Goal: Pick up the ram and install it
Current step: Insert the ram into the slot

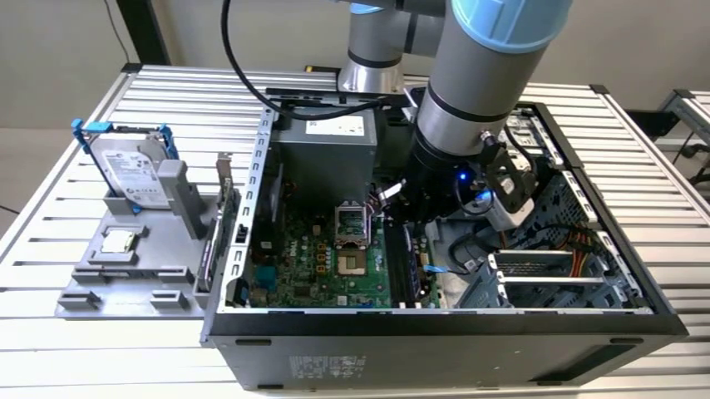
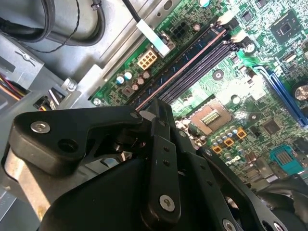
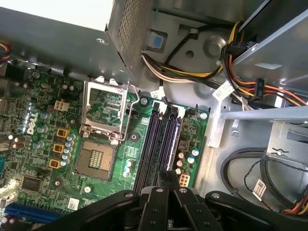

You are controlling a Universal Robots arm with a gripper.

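Arm: one arm is reaching down into the open computer case, which is standing on the slatted surface.
Hand: the hand is hovering low over one end of the memory slots; its two fingers are pressing together at the tips, and I am seeing nothing held between them.
Ram: one ram seems to be sitting in the outermost slot, nearest the cables; its near end is hiding behind the hand.
Slots: I am counting four in the first wrist view.
Socket: one processor socket is lying open beside the slots.
Holder: one grey holder is carrying one hard drive and one processor chip.
Labels: a white sticker is showing on the power supply box, too small to read.
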